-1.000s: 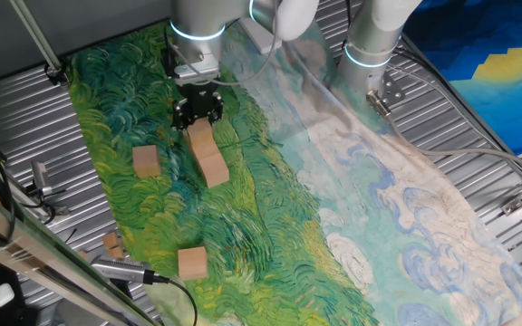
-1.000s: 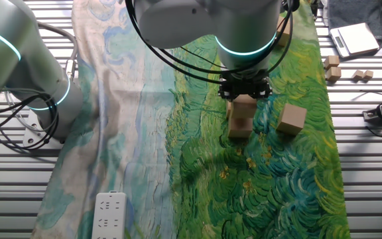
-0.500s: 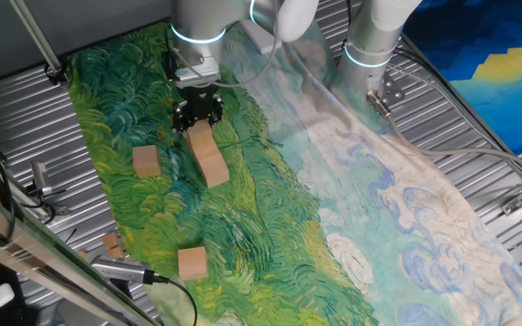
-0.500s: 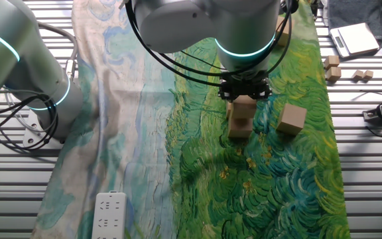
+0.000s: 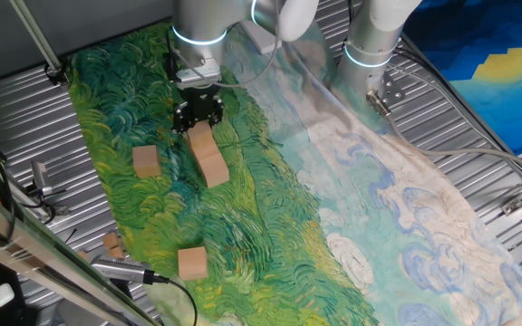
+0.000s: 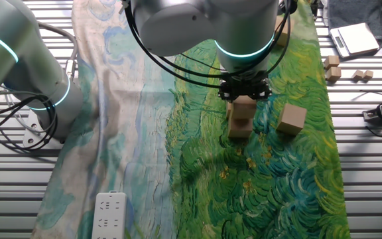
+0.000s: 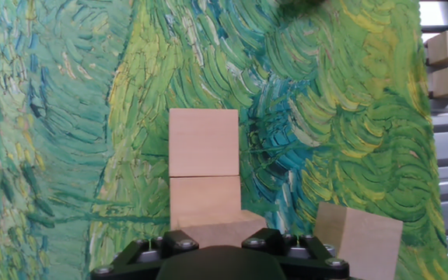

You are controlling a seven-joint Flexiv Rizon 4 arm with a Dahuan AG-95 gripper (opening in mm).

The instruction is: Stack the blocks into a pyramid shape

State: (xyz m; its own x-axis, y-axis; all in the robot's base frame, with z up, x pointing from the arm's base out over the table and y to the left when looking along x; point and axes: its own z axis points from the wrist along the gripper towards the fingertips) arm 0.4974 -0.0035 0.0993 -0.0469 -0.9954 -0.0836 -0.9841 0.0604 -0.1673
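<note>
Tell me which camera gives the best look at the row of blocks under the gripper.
The hand view: the row of blocks runs down its center, seams visible. One fixed view shows the row small and slanted below the gripper; the other fixed view foreshortens it.

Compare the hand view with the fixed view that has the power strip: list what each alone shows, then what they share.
Hand view only: the seams in the row of blocks, seen from above. Fixed view only: the power strip, a second arm, the gripper from outside. Both: the lone block beside that row, on the painted cloth.
</note>
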